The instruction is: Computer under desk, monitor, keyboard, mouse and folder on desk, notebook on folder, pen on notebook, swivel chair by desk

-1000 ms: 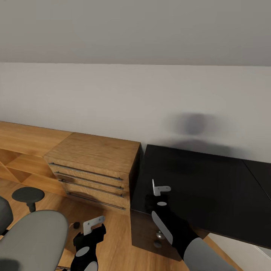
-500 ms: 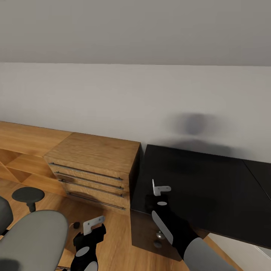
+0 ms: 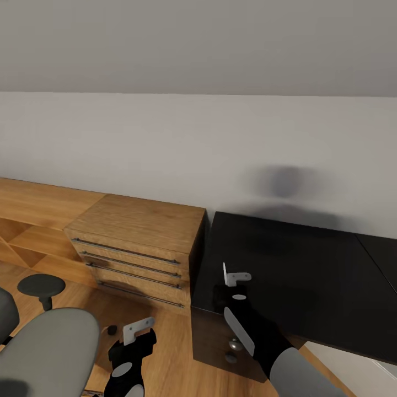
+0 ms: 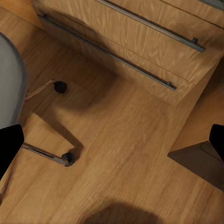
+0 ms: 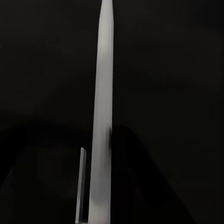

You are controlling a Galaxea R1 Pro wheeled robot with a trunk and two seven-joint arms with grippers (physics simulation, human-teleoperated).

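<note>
While the right gripper (image 3: 234,277) hangs just over the near left corner of the large desk with the glossy black top (image 3: 309,275), a thin white stick-like pen (image 5: 102,116) stands pinched between its fingers, as the right wrist view shows: the pale shaft runs straight out from the gripper against the dark surface, with a narrow grey finger edge just beside it. From the head view the pen itself shows as a thin white sliver beside the light grey fingertips. Whether the pen's tip touches the desk top, I cannot tell. A soft round shadow lies on the pale grey wall (image 3: 165,143) behind the desk. Just beside the desk's left end stands a low light-wood cabinet with long metal drawer handles (image 3: 138,248), and further left a longer run of the same wood. The left gripper (image 3: 138,330) hovers low over the wooden plank floor (image 4: 121,154) in front of that cabinet, fingers spread wide apart and holding nothing; the left wrist view shows their dark tips at both edges. Near it, at the lower left, sits the grey padded swivel chair (image 3: 44,347) with a black armrest, its chrome legs and black castors resting on the floor.
</note>
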